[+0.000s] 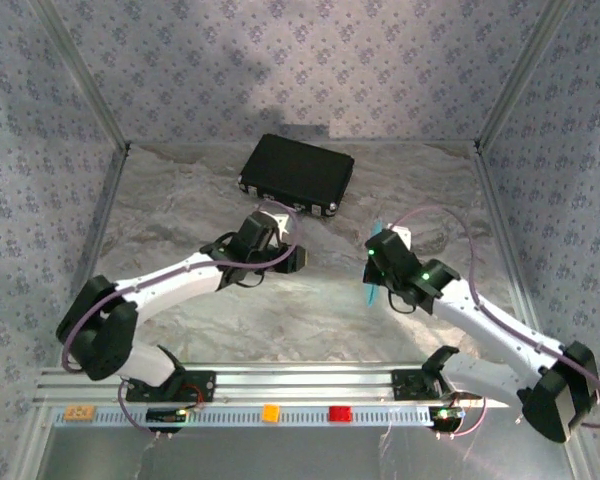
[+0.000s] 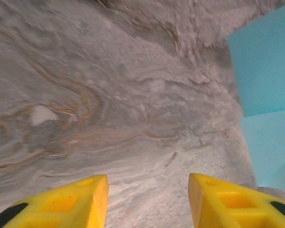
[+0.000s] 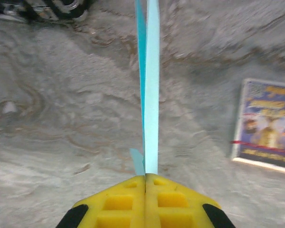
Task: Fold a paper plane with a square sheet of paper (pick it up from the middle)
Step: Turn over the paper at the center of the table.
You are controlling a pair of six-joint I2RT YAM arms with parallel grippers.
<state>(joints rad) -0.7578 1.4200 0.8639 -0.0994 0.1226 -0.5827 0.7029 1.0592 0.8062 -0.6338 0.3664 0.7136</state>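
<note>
One folded paper [image 3: 151, 85] points straight ahead from the pinching right claw [image 3: 145, 176]; left claw [image 2: 148, 192] gapes

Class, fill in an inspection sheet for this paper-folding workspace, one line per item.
Surface: marbled grey covering, wrinkled.
Job's things: folded light blue paper, seen edge-on.
Clutter: black case at the back; printed card lying flat.
Hands: right hand shut on the paper; left hand open and empty, with the paper to its side.
Cables: purple cable looped along each arm.
Surroundings: patterned walls, metal frame.
</note>
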